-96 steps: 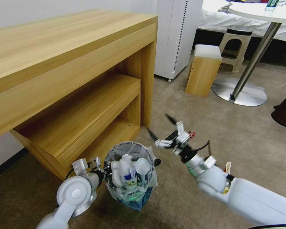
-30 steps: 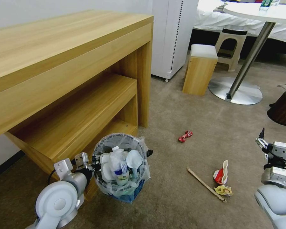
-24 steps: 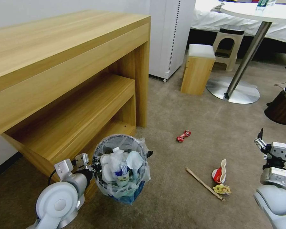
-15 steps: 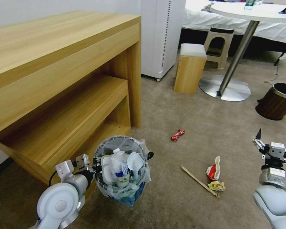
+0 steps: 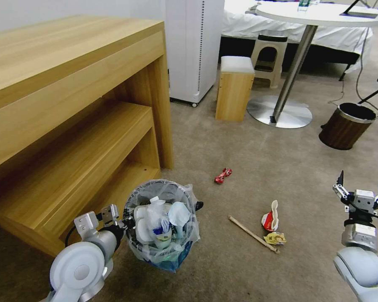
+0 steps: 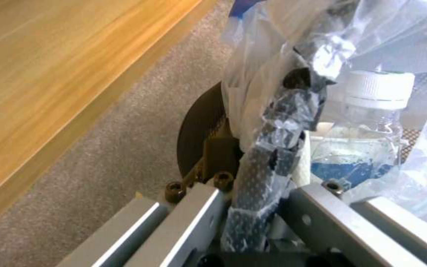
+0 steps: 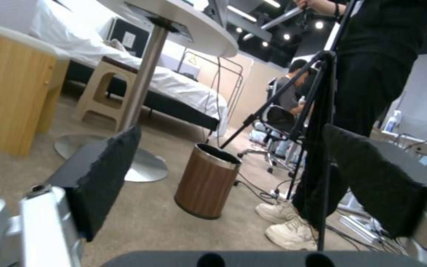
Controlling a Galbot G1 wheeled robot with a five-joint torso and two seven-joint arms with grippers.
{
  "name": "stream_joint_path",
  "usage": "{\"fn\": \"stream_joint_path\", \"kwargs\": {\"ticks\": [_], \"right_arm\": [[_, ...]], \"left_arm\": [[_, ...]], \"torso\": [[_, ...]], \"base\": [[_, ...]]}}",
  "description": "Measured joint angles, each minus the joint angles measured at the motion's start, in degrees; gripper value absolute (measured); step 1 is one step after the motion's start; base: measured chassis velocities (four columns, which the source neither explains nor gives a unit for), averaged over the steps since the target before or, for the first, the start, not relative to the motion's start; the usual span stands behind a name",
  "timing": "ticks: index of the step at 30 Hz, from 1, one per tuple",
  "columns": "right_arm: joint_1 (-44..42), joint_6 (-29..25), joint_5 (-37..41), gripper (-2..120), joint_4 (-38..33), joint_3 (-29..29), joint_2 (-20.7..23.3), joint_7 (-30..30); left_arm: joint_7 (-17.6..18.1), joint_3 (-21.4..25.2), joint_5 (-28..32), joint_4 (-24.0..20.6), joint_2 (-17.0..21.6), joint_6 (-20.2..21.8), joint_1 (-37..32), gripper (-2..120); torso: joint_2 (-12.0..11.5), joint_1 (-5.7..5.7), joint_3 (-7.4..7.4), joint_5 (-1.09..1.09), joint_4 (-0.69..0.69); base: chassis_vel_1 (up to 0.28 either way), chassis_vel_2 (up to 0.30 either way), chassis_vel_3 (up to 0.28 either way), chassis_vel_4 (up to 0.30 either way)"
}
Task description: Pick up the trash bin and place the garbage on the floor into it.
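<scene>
Two bins are counted: one wire trash bin lined with a clear bag and one brown wood-grain bin. On the floor, four loose pieces of litter are seen: one red wrapper, one wooden stick, one red paper cup and one yellowish scrap. Two stools and one round table are also counted.
</scene>
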State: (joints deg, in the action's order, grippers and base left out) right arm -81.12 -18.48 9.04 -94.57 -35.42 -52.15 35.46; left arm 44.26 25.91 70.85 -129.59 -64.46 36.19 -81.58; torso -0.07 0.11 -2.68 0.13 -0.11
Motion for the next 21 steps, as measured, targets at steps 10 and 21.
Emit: {"fn": "stream_joint_path", "kwargs": {"ticks": [10, 21], "right_arm": [[-0.8, -0.7, -0.5, 100, -0.5, 0.3, -0.4, 0.0], [-1.2, -1.0, -0.3, 100, -1.8, 0.2, -0.3, 0.0]], "left_arm": [[-0.5, -0.1, -1.1, -0.2, -0.5, -0.1, -1.1, 0], [-0.6, 0.2, -1.4, -0.9, -0.6, 0.0, -1.8, 0]], "torso": [[0.0, 0.0, 0.0, 0.0, 0.01], [0.0, 0.0, 0.0, -0.01, 0.01]], "base": [[-0.005, -0.005, -0.004, -0.004], [0.0, 0.0, 0.0, 0.0]]}}
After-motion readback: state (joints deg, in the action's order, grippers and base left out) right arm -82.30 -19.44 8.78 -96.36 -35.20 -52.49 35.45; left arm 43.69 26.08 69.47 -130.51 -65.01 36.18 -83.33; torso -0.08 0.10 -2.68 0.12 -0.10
